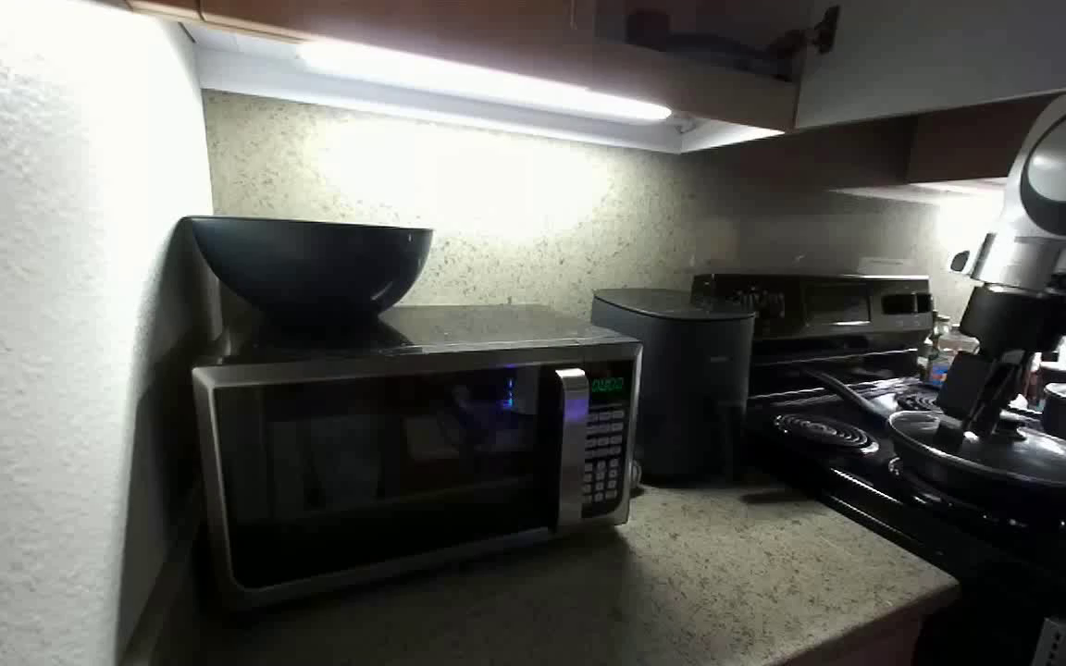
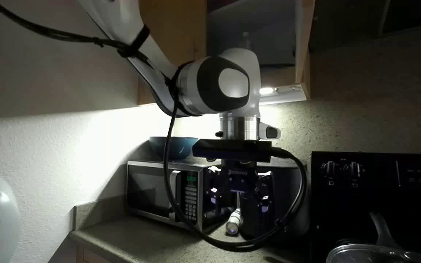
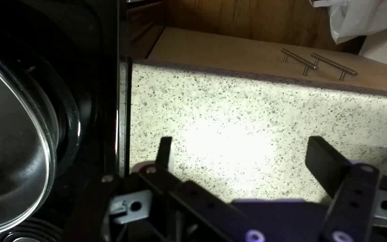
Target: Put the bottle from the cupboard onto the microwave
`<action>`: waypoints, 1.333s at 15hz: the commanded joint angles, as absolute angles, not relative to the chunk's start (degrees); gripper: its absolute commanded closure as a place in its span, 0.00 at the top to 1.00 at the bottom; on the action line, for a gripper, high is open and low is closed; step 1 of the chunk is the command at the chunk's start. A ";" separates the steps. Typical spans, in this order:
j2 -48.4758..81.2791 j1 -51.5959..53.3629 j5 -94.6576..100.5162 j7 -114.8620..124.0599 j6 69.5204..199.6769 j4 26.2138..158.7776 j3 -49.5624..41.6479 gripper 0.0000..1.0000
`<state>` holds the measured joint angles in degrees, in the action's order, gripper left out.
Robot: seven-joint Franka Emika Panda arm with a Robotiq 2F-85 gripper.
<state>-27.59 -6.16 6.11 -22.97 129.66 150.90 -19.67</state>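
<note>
The microwave [image 1: 385, 462] stands on the counter, also seen in an exterior view [image 2: 148, 190]. A dark bowl [image 1: 311, 268] sits on its left top; bare top surface shows to the bowl's right. The cupboard [image 2: 278, 77] above is open; its lower edge with the light strip shows in an exterior view [image 1: 727, 97]. A dim bottle [image 2: 246, 41] with a paler top stands inside; its colour cannot be told, and my arm hides its lower part. My gripper [image 3: 240, 148] is open, pointing down with nothing between its fingers. It also shows in both exterior views [image 1: 968, 421] [image 2: 234, 208], below the cupboard.
A dark boxy appliance [image 1: 681, 388] stands right of the microwave. A lidded pan [image 1: 1014, 462] sits on the stove [image 3: 92, 134] beside the counter [image 3: 213, 90]. The open cupboard door [image 1: 959, 65] juts out. A pale cylindrical thing [image 2: 233, 221] shows behind the gripper.
</note>
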 commanded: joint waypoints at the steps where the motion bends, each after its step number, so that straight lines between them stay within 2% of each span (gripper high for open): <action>1: -27.42 -7.33 5.36 -23.52 129.59 150.85 -18.49 1.00; 7: -26.63 -7.09 5.76 -23.76 129.86 149.99 -18.18 1.00; 16: -26.12 -2.55 14.67 -23.79 130.62 134.03 -6.56 1.00; 19: -26.51 -2.08 18.45 -23.80 135.02 131.78 -4.82 1.00; 20: -26.88 -1.58 15.95 -22.90 131.92 132.28 -5.34 1.00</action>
